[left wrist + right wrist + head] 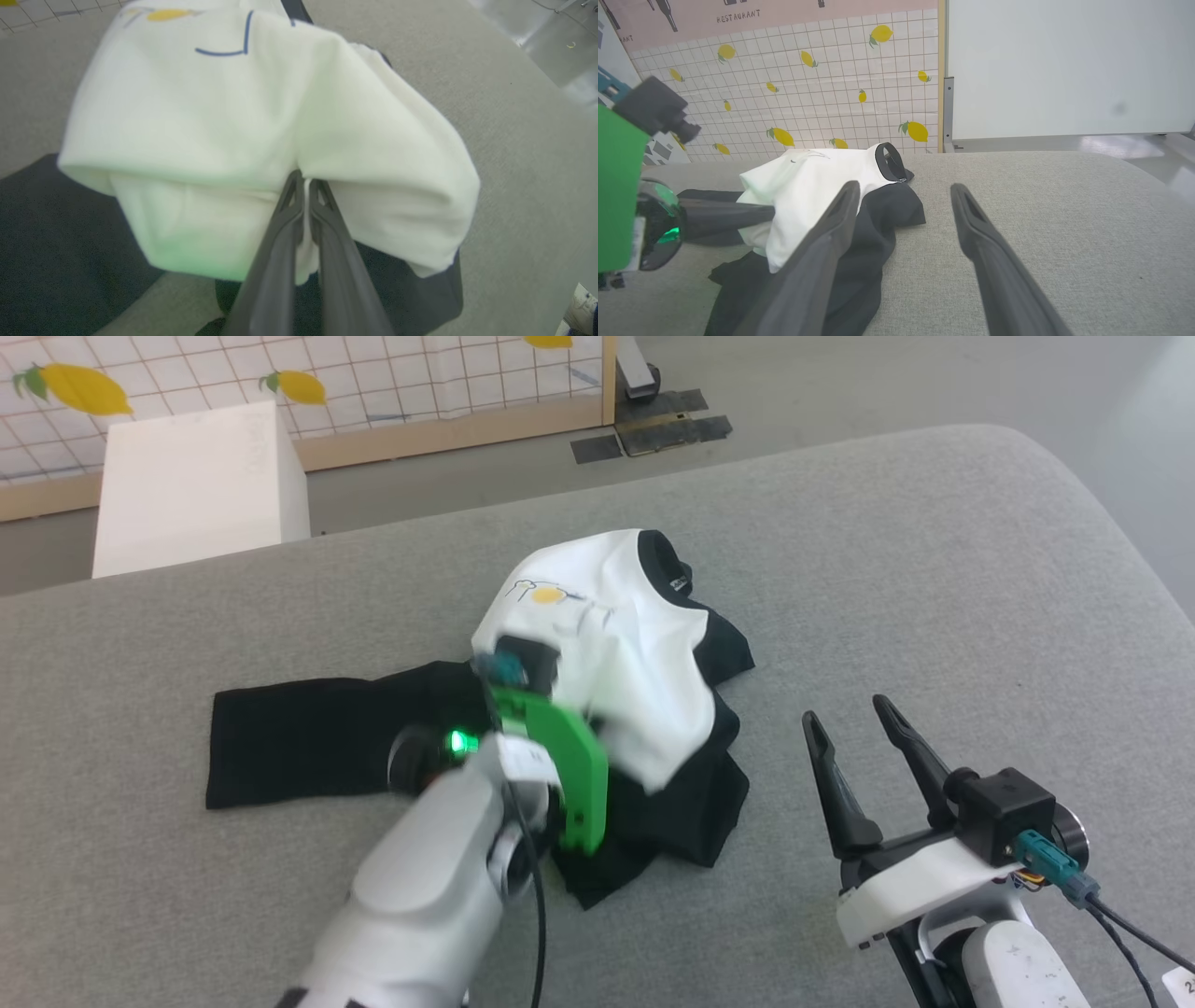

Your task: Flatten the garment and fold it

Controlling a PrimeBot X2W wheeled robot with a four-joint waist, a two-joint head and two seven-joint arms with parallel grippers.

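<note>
White cloth sits pinched between the closed fingers of the left tool (303, 179), which grips a fold low on the body of the shirt (635, 644) and seems to hold it slightly off the grey surface (934, 569). The bite looks thin, only the edge of a fold, so I judge that a quick pull could slip it free. It may also have caught more than one layer, and a lift would then drag the whole heap instead of opening it. The right tool (845, 711) hovers wide and empty, to the right of the shirt and apart from it. With nothing pinning the far side, a tug by the left tool could slide the shirt across the surface rather than flatten it.

Ahead of the left tool the shirt lies crumpled, its white body humped over black cloth. One black sleeve (299, 742) stretches flat to that tool's left; where the other lies I cannot tell. Beyond the tips comes the yellow-and-blue print (546, 595), then the black collar (658, 555), farthest off. Past the surface's edge stands a white box (196, 485).
</note>
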